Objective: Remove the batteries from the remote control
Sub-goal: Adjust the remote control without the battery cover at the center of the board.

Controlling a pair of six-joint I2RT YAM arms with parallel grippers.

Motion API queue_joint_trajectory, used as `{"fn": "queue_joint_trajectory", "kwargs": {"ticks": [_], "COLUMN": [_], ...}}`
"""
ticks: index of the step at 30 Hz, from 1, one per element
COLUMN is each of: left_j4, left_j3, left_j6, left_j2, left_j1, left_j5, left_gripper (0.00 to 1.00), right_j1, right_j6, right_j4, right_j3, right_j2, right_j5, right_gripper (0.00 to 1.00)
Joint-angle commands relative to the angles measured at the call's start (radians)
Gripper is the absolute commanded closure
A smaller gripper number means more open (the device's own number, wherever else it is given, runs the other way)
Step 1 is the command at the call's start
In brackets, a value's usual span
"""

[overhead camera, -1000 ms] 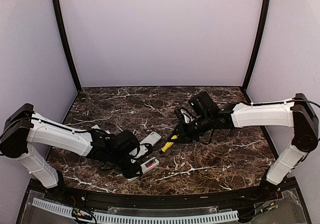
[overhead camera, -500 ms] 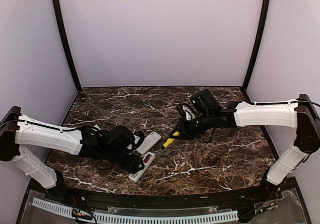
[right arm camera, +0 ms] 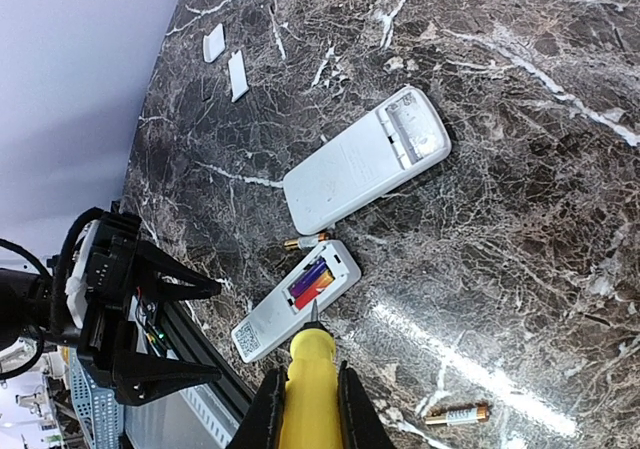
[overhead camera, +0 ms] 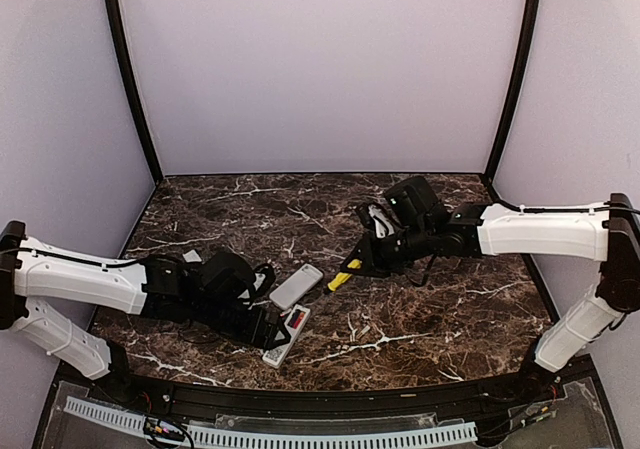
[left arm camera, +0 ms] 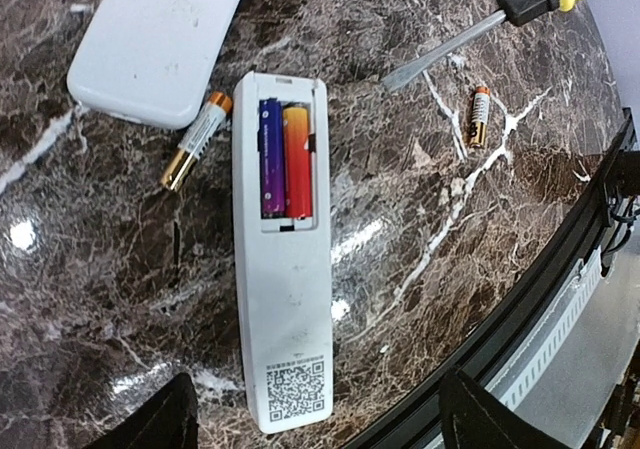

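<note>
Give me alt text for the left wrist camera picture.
A white remote lies back-up on a dark marble table, its open compartment holding a purple battery and a red battery. Two loose batteries, a second remote and a screwdriver are nearby.

Tabletop (left arm camera: 90, 259): dark veined stone look, polished, with glare spots. Remote (left arm camera: 285, 309) under left gripper (left arm camera: 315, 409): matt white plastic, faintly scuffed. Batteries (left arm camera: 283, 159) in its bay: glossy foil wrap. Screwdriver (right arm camera: 312, 354) between right gripper (right arm camera: 311, 409) fingers: smooth yellow plastic handle, bare metal shaft.
</note>
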Motion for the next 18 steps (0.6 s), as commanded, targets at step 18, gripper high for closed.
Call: {"fn": "queue_joint_trajectory", "kwargs": {"ticks": [18], "left_j4": [0.225], "left_j3": [-0.052], "left_j6": [-0.156], "left_j2": [0.174], "left_j1": [0.002], "left_j5": [0.254], "left_gripper": [0.19], "right_j1": [0.016], "right_j6": [-0.007], "right_j4": [-0.001], "right_j3": [-0.025], "right_j2": [-0.081], "right_j5": [0.065], "right_gripper": [1.0]}}
